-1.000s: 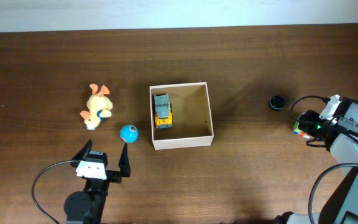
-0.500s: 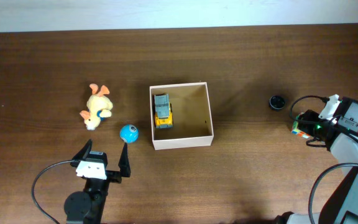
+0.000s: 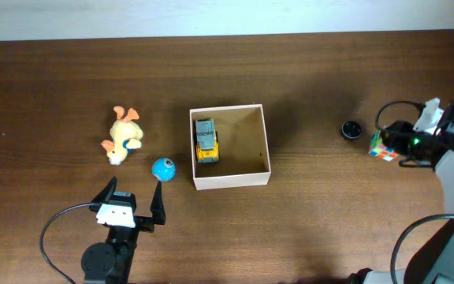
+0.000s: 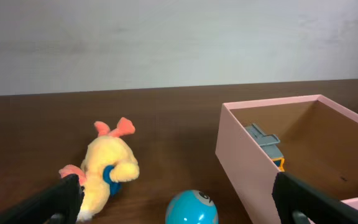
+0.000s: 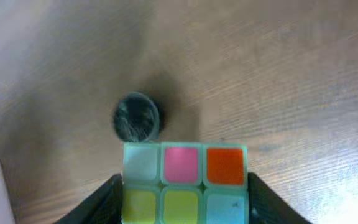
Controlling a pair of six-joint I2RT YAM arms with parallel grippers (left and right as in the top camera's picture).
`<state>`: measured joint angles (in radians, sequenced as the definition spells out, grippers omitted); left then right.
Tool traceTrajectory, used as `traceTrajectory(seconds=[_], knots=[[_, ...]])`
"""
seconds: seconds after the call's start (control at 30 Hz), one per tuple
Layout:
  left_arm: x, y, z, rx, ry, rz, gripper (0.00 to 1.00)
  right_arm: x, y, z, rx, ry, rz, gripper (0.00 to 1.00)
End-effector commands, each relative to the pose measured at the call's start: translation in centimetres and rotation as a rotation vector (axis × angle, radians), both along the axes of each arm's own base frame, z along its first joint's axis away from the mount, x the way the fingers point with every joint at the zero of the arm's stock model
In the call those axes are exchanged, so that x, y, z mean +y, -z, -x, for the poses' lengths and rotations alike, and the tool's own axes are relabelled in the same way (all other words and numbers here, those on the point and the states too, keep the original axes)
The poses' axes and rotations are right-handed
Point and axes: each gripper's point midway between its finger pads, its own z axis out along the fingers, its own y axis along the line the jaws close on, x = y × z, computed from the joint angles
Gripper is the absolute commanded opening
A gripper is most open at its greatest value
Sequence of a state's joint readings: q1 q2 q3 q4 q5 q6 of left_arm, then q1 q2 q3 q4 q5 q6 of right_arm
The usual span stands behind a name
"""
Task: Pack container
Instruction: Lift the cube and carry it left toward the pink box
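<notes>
**Ana:** Where does the container [image 3: 262, 142] stand, and what's in it?

**Ben:** At the middle of the table [image 3: 321, 221], close to the left gripper but well apart from the right arm. A yellow and grey toy truck [image 3: 206, 140] lies against its left wall; the rest of the floor is bare.

**Ana:** And the arms?

**Ben:** The right gripper [image 5: 184, 193] is clamped on a Rubik's cube [image 3: 381, 147] near the table's right edge, one finger on each side face, just beside a small black round object [image 3: 351, 128]. The left gripper [image 3: 134, 186] hangs with its fingers spread wide and holds nothing, near the front edge. A blue ball [image 3: 163, 168] lies just ahead of it, and a yellow plush duck [image 3: 123, 134] lies beyond that.

**Ana:** How would the box behave if touched?

**Ben:** Probably light thin cardboard: stiff enough to keep its shape, but likely to slide on the smooth wood if a finger or a toy knocks a wall. If it needs steadying, the top rim of one wall, pinched inside and out, looks like the best hold. Toys are better lowered from above, clear of the rim.
</notes>
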<state>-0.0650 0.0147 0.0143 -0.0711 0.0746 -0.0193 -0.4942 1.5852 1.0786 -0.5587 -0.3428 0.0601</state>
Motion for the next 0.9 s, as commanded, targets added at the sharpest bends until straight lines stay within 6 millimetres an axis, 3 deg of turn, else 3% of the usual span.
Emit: traceTrajectory(seconds=[0.0,0.23,0.4,0.57,0.87], knots=[[0.0,0.1,0.0,-0.005,0.003,-0.015,0.99,1.5,-4.8,-2.0,-0.083,-0.058,0.012,0.51],[0.0,0.1,0.0,-0.005,0.003,-0.015,0.99,6.9,-9.0,-3.9,-0.112,-0.209,0.021,0.51],[0.0,0.1,0.0,-0.005,0.003,-0.015,0.99,13.8,-11.4,-4.9,-0.148,-0.379,0.023,0.51],[0.0,0.1,0.0,-0.005,0.003,-0.015,0.99,21.8,-11.9,-4.4,-0.168,-0.568,0.024,0.51],[0.0,0.1,0.0,-0.005,0.003,-0.015,0.99,30.8,-11.9,-3.1,-0.205,-0.687,0.139,0.51]])
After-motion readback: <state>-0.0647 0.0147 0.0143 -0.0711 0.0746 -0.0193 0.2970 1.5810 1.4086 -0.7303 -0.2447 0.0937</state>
